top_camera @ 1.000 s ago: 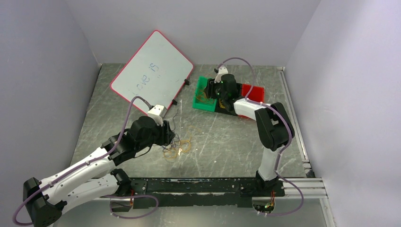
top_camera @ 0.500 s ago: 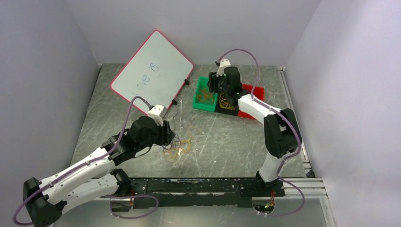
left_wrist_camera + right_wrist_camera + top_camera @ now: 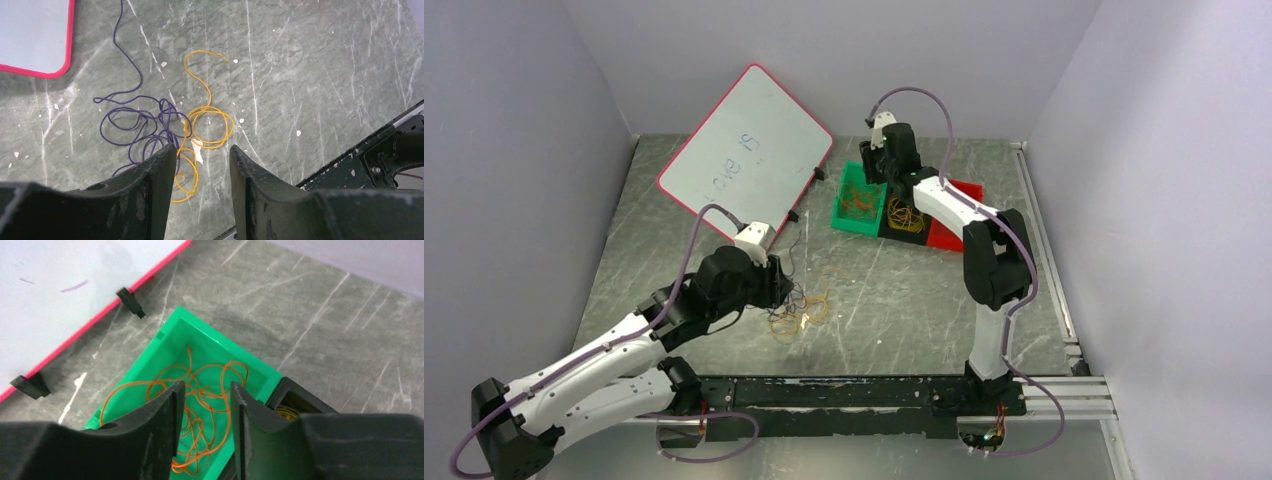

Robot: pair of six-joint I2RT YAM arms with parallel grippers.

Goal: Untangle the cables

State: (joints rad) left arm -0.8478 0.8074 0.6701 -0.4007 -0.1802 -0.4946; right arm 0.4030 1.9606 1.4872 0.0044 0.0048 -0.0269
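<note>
Left end effector (image 3: 202, 150) is hovering released, risking pinching purple cable (image 3: 150, 120) and yellow cable (image 3: 210, 108) together. Right end effector (image 3: 206, 390) is hanging released too.

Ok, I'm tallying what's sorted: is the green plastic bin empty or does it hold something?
Not empty. In the right wrist view the green plastic bin holds a loose tangle of thin orange cable on its floor.

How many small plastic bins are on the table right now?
3, in a row at the far side: a green bin on the left, a black bin in the middle, and a red bin on the right, partly hidden by the right arm.
</note>
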